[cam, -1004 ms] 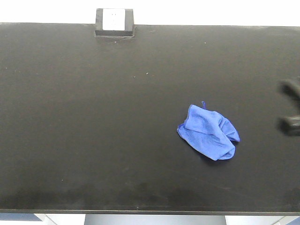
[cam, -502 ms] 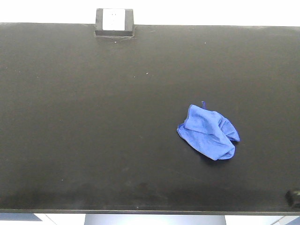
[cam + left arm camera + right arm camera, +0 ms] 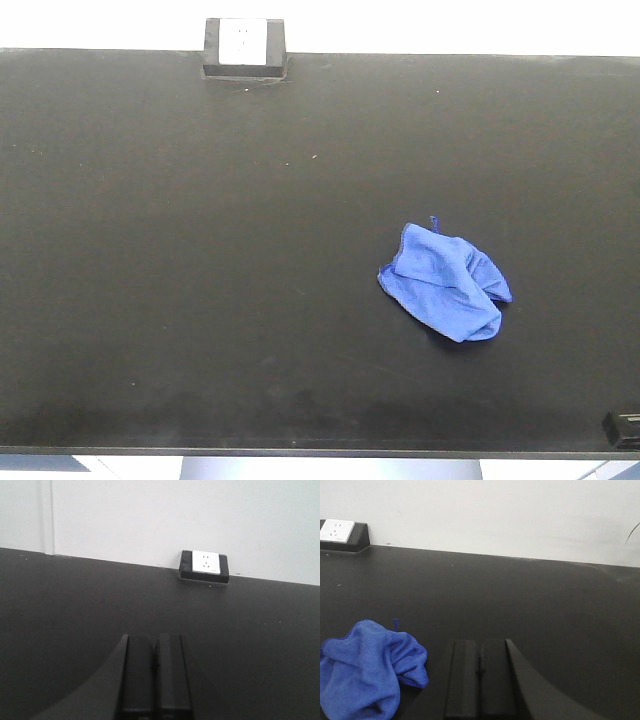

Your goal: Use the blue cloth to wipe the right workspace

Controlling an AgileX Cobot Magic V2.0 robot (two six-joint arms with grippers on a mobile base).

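Observation:
A crumpled blue cloth [image 3: 445,281] lies on the black table [image 3: 200,300], right of centre. In the right wrist view the blue cloth [image 3: 365,667] is at the lower left, just left of my right gripper [image 3: 480,642], apart from it. The right gripper is shut and empty, low over the table; only a small black part of it [image 3: 625,425] shows at the front view's bottom right corner. My left gripper [image 3: 155,637] is shut and empty over bare table, pointing toward the back wall. It does not show in the front view.
A black socket box with a white face [image 3: 244,47] sits at the table's back edge, left of centre, also in the left wrist view [image 3: 205,566] and the right wrist view [image 3: 340,534]. A white wall runs behind. The front edge [image 3: 300,452] is near.
The right gripper has moved from the right edge at cloth height down toward the front right corner, then stayed there. The cloth has not moved.

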